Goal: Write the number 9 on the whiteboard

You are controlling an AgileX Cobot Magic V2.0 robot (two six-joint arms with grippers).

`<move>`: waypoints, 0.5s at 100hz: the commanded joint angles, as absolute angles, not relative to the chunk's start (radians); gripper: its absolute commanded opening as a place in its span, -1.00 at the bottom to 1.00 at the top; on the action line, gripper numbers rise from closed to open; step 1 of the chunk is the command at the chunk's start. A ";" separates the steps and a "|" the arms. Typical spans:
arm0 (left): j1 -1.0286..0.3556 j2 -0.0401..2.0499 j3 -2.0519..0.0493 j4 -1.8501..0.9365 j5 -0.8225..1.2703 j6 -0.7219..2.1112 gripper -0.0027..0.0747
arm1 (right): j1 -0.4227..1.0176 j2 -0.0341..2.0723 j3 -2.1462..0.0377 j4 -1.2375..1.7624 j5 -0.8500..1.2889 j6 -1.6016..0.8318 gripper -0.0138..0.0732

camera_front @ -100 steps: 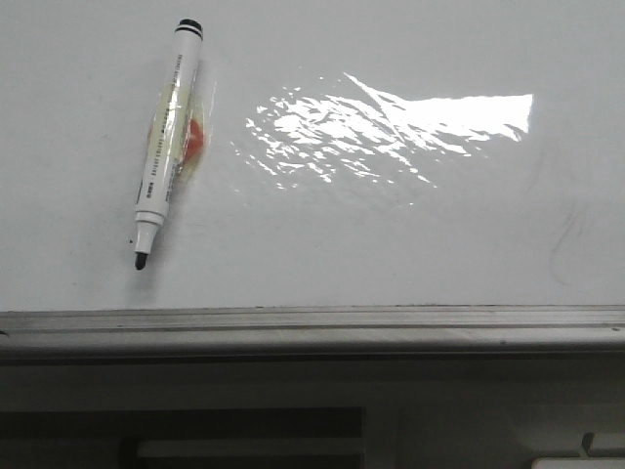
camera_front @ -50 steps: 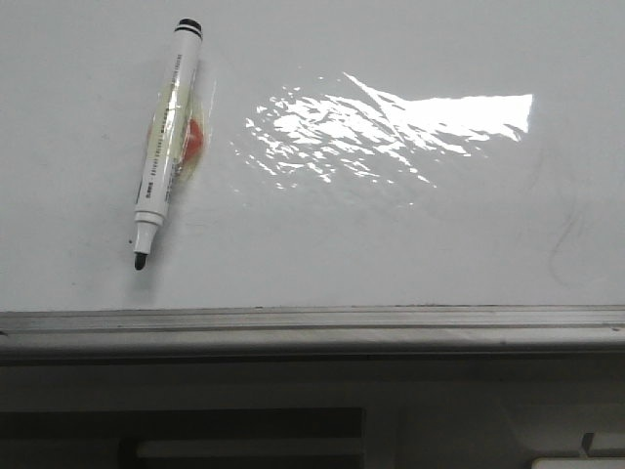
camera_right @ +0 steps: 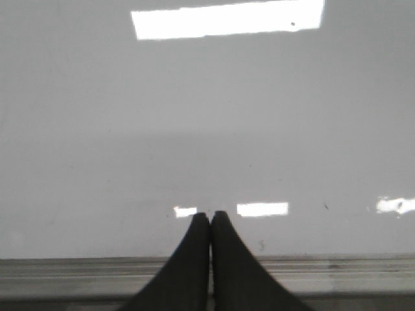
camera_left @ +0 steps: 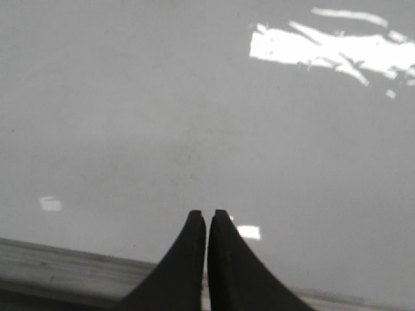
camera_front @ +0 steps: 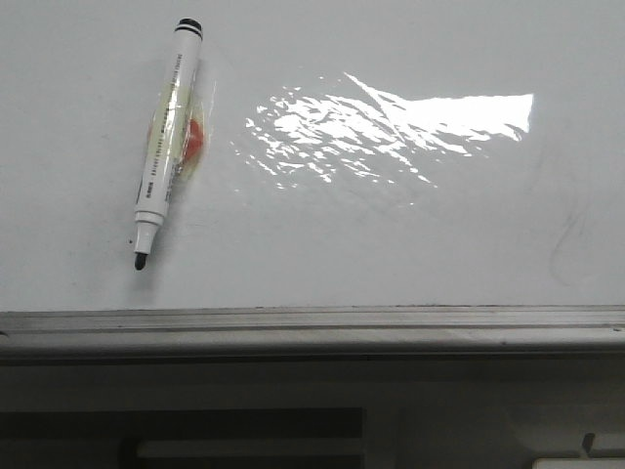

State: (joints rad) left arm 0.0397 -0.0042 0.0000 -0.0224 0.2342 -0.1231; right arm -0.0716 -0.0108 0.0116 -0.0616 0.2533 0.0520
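Observation:
The whiteboard fills the front view, glossy white with a grey metal frame edge along its near side. No number 9 shows on it. A white marker with a black end cap and a bare black tip lies on the board at the left, tip toward the frame, over a yellowish sticker with a red spot. Neither gripper shows in the front view. My left gripper is shut and empty over the whiteboard near its frame. My right gripper is shut and empty over the whiteboard near its frame.
A bright glare patch lies across the middle of the board. Faint grey smudges mark the right side. Below the frame is a dark gap with pale fittings.

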 commanded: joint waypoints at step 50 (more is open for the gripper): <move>0.041 -0.032 0.020 -0.065 -0.172 -0.127 -0.98 | -0.076 -0.027 0.035 -0.009 -0.109 0.064 -0.82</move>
State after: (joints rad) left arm 0.0416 -0.0042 0.0000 -0.0559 -0.0386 -0.1231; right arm -0.0716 -0.0108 0.0116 -0.0089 -0.0412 0.0625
